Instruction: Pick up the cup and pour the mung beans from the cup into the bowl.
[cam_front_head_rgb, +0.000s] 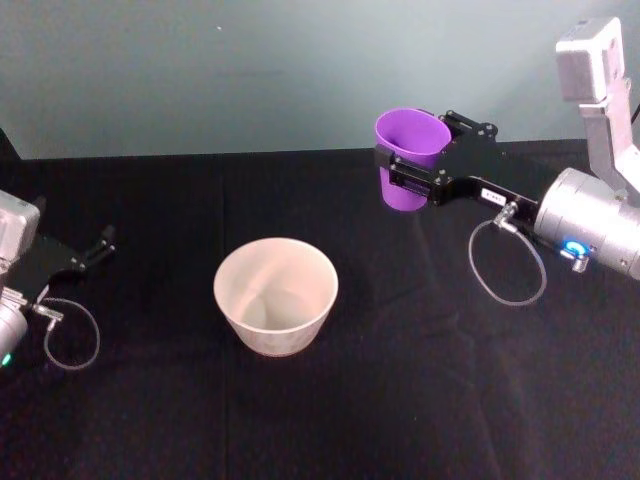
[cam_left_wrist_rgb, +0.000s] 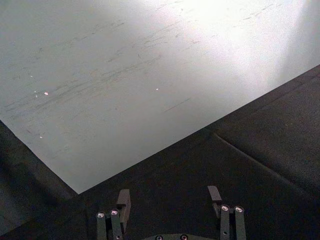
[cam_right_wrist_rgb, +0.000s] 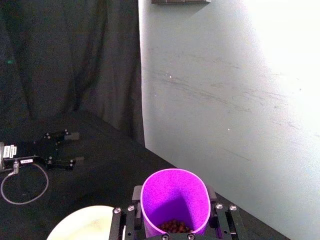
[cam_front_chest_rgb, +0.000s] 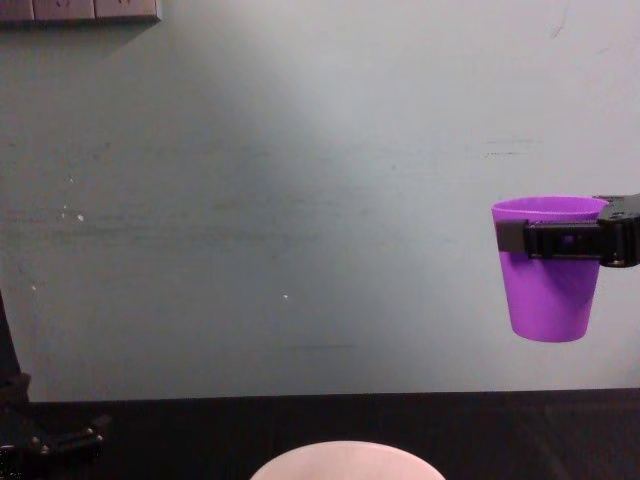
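Your cup (cam_front_head_rgb: 410, 160) is a bright, plain purple, and the mung beans (cam_right_wrist_rgb: 174, 226) in its bottom are dark brownish. The bowl (cam_front_head_rgb: 275, 295) is a plain pale pinkish-white, inside and out. The right end effector (cam_front_head_rgb: 405, 172) is black with small silver screw heads, on a silver-grey arm (cam_front_head_rgb: 590, 225) that carries a blue light. The left end effector (cam_front_head_rgb: 104, 245) is black too. The surface (cam_front_head_rgb: 450, 400) is plain black cloth. The wall (cam_front_head_rgb: 200, 70) behind it is pale grey-green, faintly streaked with darker scuffs.

The cup (cam_front_head_rgb: 410, 140), holding mung beans (cam_right_wrist_rgb: 174, 226), hangs right of the bowl (cam_front_head_rgb: 280, 335).
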